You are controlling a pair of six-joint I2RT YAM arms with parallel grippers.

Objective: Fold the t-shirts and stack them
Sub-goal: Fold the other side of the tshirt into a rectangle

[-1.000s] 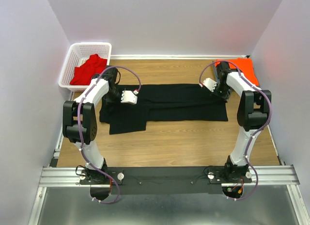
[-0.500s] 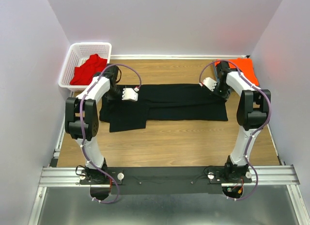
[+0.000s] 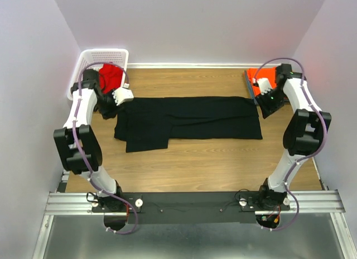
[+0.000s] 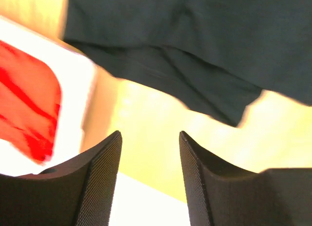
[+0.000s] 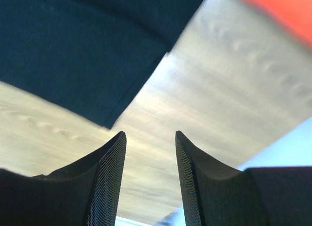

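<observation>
The black t-shirt (image 3: 189, 117) lies flat across the middle of the table as a long folded band, and its left part hangs lower. My left gripper (image 3: 124, 95) hovers off its left end beside the basket, open and empty (image 4: 150, 136). The black t-shirt (image 4: 195, 41) fills the top of the left wrist view. The red t-shirt (image 3: 110, 76) lies bunched in the basket. My right gripper (image 3: 261, 96) is off the black shirt's right end, open and empty (image 5: 150, 134), with the shirt's corner (image 5: 83, 46) ahead. The orange t-shirt (image 3: 261, 75) lies at the back right, partly hidden by the right arm.
The white mesh basket (image 3: 83, 63) stands at the back left corner, and its rim (image 4: 78, 104) is close under my left fingers. Grey walls close in on the left, back and right. Bare wood table (image 3: 201, 164) lies in front of the black shirt.
Both grippers have opened and let go of the black shirt. The left arm swung out left toward the basket, the right arm out right toward the orange shirt.
</observation>
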